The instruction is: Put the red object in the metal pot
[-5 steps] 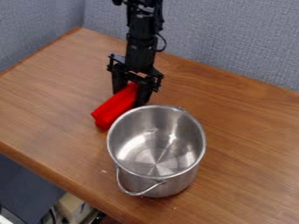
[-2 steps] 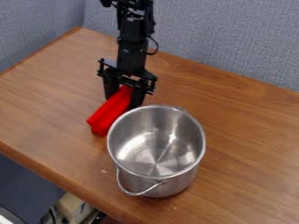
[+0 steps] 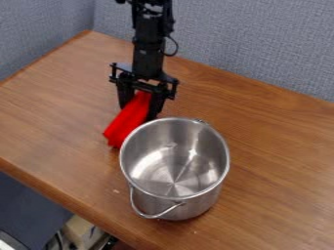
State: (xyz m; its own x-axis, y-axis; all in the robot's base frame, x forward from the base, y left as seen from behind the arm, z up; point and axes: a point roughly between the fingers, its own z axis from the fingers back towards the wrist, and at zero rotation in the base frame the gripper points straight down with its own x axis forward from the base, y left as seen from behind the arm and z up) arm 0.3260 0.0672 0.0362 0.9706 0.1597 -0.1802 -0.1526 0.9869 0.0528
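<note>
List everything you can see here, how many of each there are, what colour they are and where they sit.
Plain elongated red block: one, bright red, on the table beside the pot, its far end at the gripper
Round shiny steel pot with a rolled rim: one, silver, standing on the table in front of the arm
Thin wire bail handle: one, silver, hanging down the pot's near side
Wooden table: one, brown, under the block and pot
Fabric-like wall panels: two visible faces, grey-blue, behind and to the side of the table
Cables: several, dark, lower left corner, too small to count
Robot arm: one, black, reaching in from the top
Gripper: one, black, at the block's far end
</note>
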